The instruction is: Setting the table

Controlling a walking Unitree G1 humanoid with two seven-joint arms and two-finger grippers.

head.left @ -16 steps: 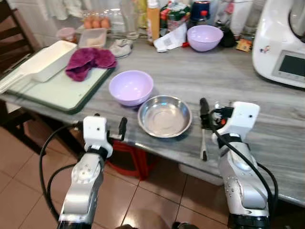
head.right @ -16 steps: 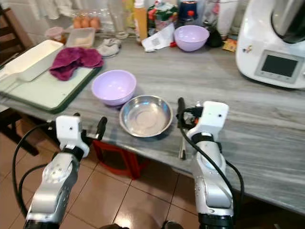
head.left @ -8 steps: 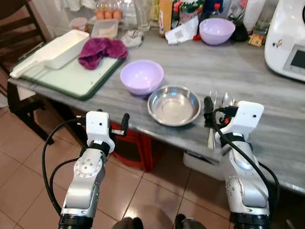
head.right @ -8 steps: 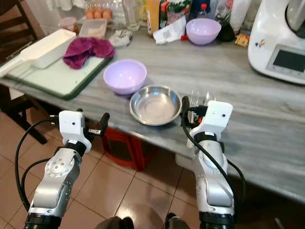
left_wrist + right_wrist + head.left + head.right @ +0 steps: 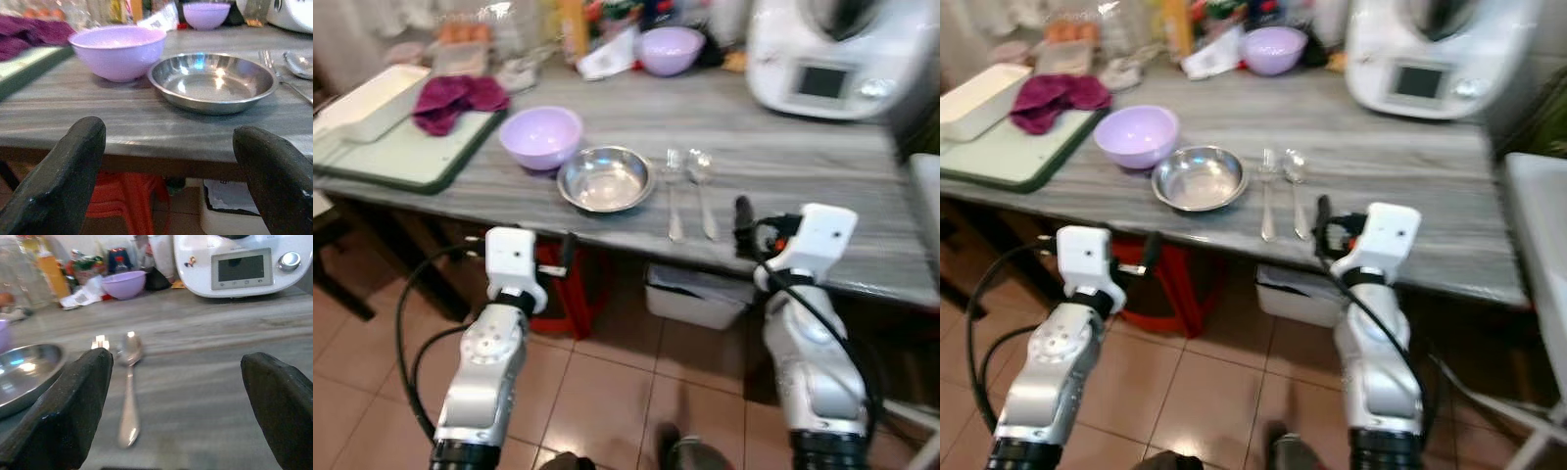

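From the head views, the grey surface [image 5: 783, 147] carries a steel bowl [image 5: 605, 179] near its front edge, with nothing in it that can be seen. A lilac bowl [image 5: 541, 136] stands just beside it, toward the left. A fork [image 5: 674, 196] and a spoon [image 5: 703, 191] lie side by side just right of the steel bowl, handles toward the front edge. At the left end a green tray [image 5: 382, 162] holds a white dish [image 5: 367, 101] and a purple cloth [image 5: 458, 95]. A second lilac bowl [image 5: 670, 49] sits at the back edge among bottles, and a white kitchen machine [image 5: 822, 59] fills the back right corner. Both arms hang before the front edge, over the tiled floor [image 5: 607, 392]. A red stool [image 5: 548, 284] stands under the surface.

In the left wrist view, the left pincer [image 5: 171, 181] is spread wide and empty, facing the steel bowl and lilac bowl.

In the right wrist view, the right pincer [image 5: 181, 406] is likewise released, empty, with the spoon and fork tips lying ahead of it.
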